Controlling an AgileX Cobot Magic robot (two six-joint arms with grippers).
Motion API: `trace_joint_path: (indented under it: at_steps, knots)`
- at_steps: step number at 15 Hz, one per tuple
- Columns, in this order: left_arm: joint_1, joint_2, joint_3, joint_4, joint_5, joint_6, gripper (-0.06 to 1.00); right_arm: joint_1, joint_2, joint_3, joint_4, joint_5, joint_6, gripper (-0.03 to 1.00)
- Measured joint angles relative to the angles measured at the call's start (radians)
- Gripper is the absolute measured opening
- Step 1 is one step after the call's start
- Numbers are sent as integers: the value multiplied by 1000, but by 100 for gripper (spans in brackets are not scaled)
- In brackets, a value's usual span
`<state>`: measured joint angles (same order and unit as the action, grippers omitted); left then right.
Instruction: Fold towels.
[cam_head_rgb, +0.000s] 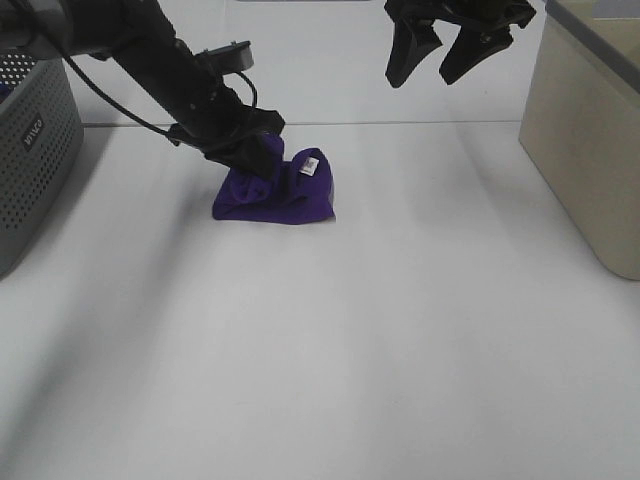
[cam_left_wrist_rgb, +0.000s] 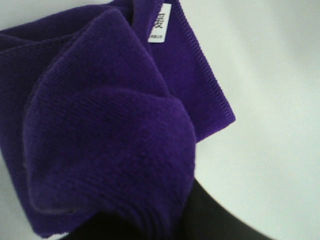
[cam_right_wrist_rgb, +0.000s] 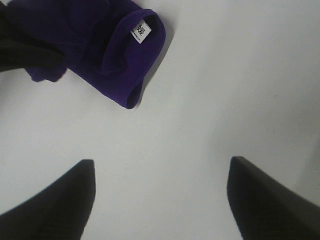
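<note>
One gripper does the holding: the left gripper (cam_head_rgb: 250, 163) is clamped on a bunched handful of the towel (cam_head_rgb: 290, 203), its jaws buried in the purple cloth. The towel sits as a crumpled heap near the far edge of the tabletop (cam_head_rgb: 400, 350), left of the middle, with one hem rolled over so the white tag (cam_head_rgb: 309, 167) faces up.

The main risk, as I judge it, is that this pinch takes several layers at once. A lift from here would raise a wad rather than a free corner, and any fold made from it would come out crooked.

The right gripper (cam_head_rgb: 425, 70) hangs high with jaws spread, holding nothing, well apart from the cloth. Coming down on the rolled hem, it could catch both layers. A sideways pull could also drag the heap toward the grey basket (cam_head_rgb: 30, 170) at the left edge. The beige bin (cam_head_rgb: 585, 150) at the right edge is well clear.
</note>
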<state>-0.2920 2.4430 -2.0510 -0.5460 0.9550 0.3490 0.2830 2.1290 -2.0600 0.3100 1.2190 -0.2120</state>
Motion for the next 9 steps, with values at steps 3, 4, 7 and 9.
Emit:
trace_joint_path:
  at_steps: [3,4,7,9]
  knots:
    - [-30,41,-31,-75,-71,-4,12,0,0,0,0,0,3,73]
    - [-40,55,-41,-120,-93,-4,23,0,-1,0,0,0,12,73]
    - [-85,66,-56,-229,-163,-4,68,0,-9,0,4,0,26,73]
    - [-95,66,-71,-248,-183,-4,70,0,-30,0,4,0,26,73]
